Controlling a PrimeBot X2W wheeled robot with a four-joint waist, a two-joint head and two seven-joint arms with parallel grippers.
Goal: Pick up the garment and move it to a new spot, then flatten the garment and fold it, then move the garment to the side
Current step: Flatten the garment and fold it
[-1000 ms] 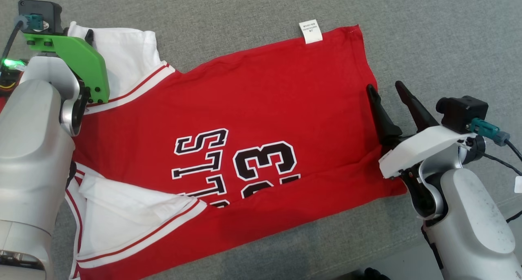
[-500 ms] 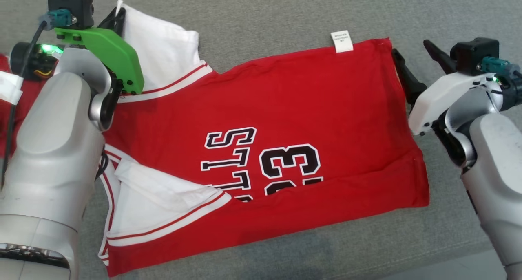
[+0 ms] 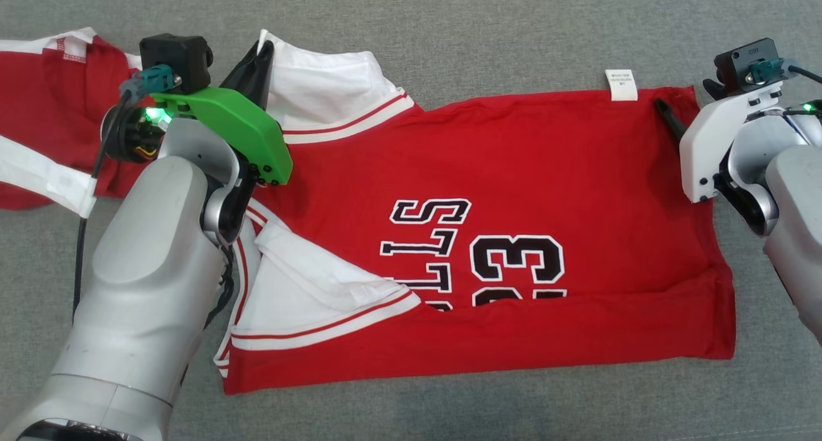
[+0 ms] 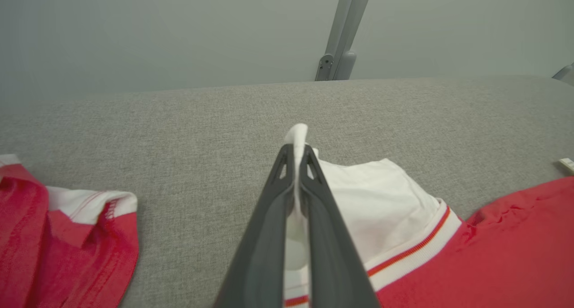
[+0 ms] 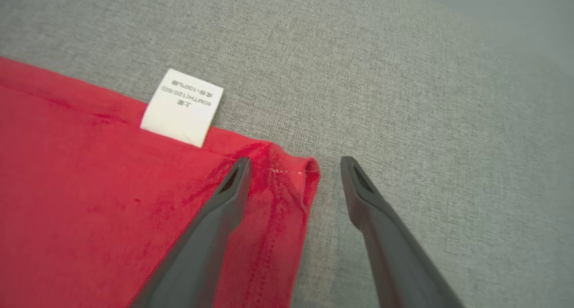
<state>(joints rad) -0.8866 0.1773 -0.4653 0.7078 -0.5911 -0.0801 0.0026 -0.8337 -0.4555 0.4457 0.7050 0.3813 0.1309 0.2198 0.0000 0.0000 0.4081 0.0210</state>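
Observation:
The garment (image 3: 514,171), a red jersey with white sleeve panels and black-and-white lettering, lies spread on the grey fabric surface (image 3: 488,24). My left gripper (image 3: 262,48) is shut on the raised edge of the far white sleeve panel. In the left wrist view the white cloth (image 4: 381,205) is pinched between the closed fingers (image 4: 314,209), with a fold poking out at the left gripper (image 4: 296,149) tips. My right gripper (image 5: 293,167) stands open with the garment's far hem corner (image 5: 287,182) between its fingers. It sits at the right gripper (image 3: 682,93) spot, beside the white label (image 3: 621,85).
A second red and white garment (image 3: 45,120) lies crumpled at the far left, also seen as red cloth (image 4: 67,240) beside my left fingers. A grey post (image 4: 343,30) stands behind the surface. Bare grey fabric stretches beyond the jersey and along the near edge.
The head camera has shifted. My left gripper closed on the white sleeve edge and lifted it slightly. My right gripper moved from the middle of the hem to its far corner, still open.

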